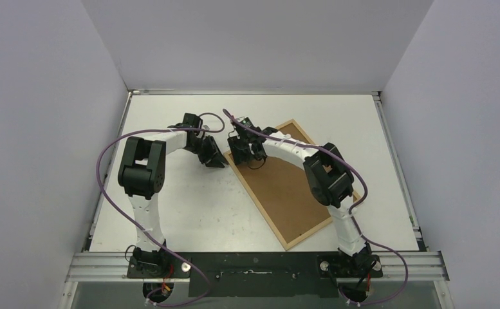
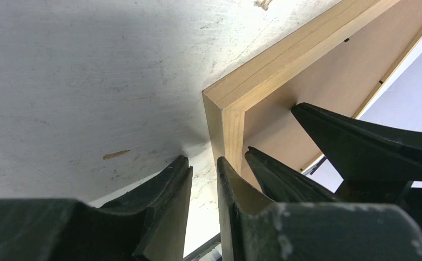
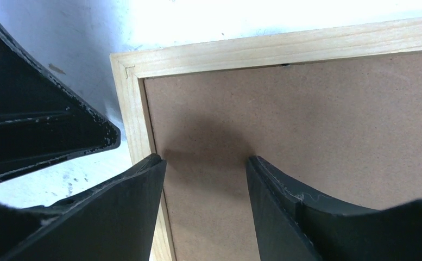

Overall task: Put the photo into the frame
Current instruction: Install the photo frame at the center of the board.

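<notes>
The frame [image 3: 263,51] lies back-up on the desk [image 2: 89,81], backing [image 3: 317,141] seated in it; the photo is unseen, perhaps already underneath. The left hand [image 2: 203,163], narrow and empty, is at its corner; the right hand [image 3: 204,159], wider and empty, is over the backing.

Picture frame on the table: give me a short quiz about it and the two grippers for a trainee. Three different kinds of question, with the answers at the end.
1. Fill in: the left gripper sits at one ___ of the frame.
2. Which gripper is over the brown backing panel? A: left gripper. B: right gripper. C: neither.
3. True or false: the right gripper's jaws are pressed shut.
Key: 1 corner; 2 B; 3 false, they stand apart.
</notes>
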